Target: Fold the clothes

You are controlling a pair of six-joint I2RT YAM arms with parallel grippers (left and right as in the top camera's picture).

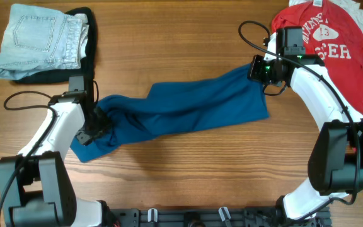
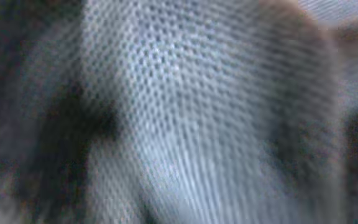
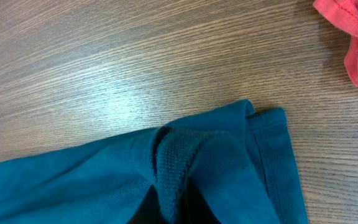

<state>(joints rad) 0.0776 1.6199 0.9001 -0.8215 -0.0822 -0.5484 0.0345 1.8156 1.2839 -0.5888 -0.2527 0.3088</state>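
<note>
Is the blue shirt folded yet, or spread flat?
Neither: the blue shirt lies bunched in a long, wrinkled band across the table, layers lapped unevenly, with no tidy fold.

Matt knit blue shirt [image 1: 188,104], grained wood table [image 1: 188,38]

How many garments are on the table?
4: folded jeans far left, black garment beneath them, blue shirt centre, red T-shirt far right. Pale fabric behind it may be a fifth.

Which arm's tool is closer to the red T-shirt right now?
Right. The right tool pinches an end of the blue shirt beside the red T-shirt; the left tool is at its opposite end.
</note>
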